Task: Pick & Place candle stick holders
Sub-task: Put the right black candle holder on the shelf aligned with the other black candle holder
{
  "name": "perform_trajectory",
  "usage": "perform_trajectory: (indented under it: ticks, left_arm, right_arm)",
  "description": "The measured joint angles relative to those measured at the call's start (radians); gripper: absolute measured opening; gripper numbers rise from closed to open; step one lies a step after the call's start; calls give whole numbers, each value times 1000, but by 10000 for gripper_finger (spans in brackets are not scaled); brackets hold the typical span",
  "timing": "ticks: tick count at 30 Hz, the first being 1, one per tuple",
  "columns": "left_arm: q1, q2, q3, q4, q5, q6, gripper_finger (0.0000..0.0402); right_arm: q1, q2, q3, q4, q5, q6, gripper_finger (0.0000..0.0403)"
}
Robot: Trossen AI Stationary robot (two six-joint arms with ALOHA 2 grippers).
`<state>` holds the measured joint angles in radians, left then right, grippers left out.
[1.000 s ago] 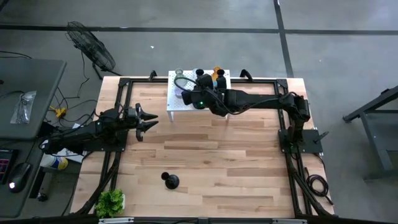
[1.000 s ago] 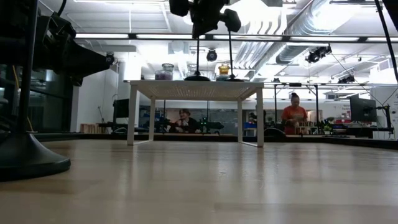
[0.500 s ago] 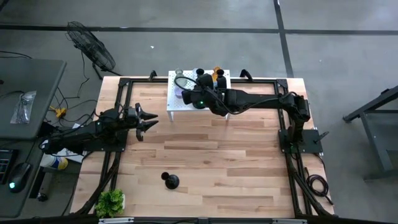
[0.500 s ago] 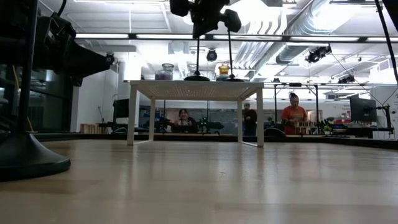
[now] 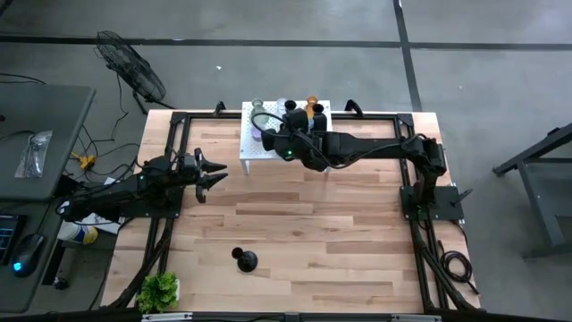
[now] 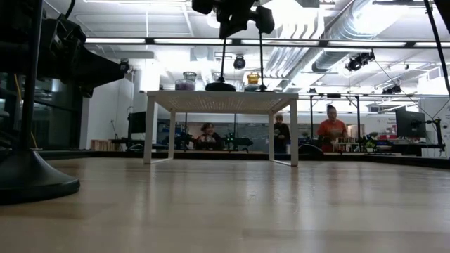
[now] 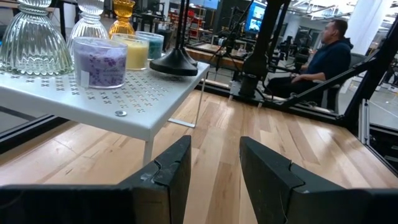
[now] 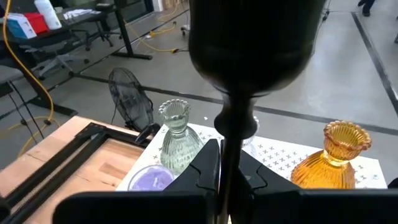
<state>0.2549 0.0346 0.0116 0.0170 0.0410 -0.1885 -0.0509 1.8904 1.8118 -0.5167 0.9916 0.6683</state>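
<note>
Leftmost, beyond the table's edge, sit a grey desk (image 5: 40, 134) and a floor fan (image 5: 132, 70) on the concrete. The left gripper (image 5: 210, 170) rests low over the wooden table (image 5: 313, 233), its fingers (image 7: 168, 174) parted with nothing between them, pointing toward the white perforated stand (image 5: 253, 143) (well apart from it). In the near left corner is a small green plant (image 5: 159, 290), and just right of it one black candle stick holder (image 5: 244, 259) stands alone on bare planks.

On the stand, the left wrist view shows a clear ribbed glass (image 7: 35, 40), an amber glass (image 7: 123, 15), a purple candle cup (image 7: 99, 61), a yellow one (image 7: 132, 50), a blue one (image 7: 152, 42) and the flared base of another black holder (image 7: 175, 62). These crowd the stand's back half, close around the right arm's work.

The right gripper (image 8: 225, 165) reaches over the stand from the right side and is clamped on the thin stem of a black holder (image 8: 249, 43); in the low view its base (image 6: 221, 86) seems to hang just above the stand top, though contact cannot be told for sure.

Behind the table lies an open workshop with ceiling ducts, strip lights and people (image 6: 332, 130) at benches.
</note>
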Motion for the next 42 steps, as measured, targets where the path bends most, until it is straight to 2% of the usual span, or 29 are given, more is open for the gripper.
perform_trajectory:
  ticks: [19, 42]
  left_arm:
    - [0, 0, 0, -2, 1, 0, 134]
    - [0, 0, 0, -1, 0, 0, 134]
  right_arm:
    - [3, 29, 0, -7, 73, 8, 4]
    - [-8, 29, 0, -10, 50, -15, 4]
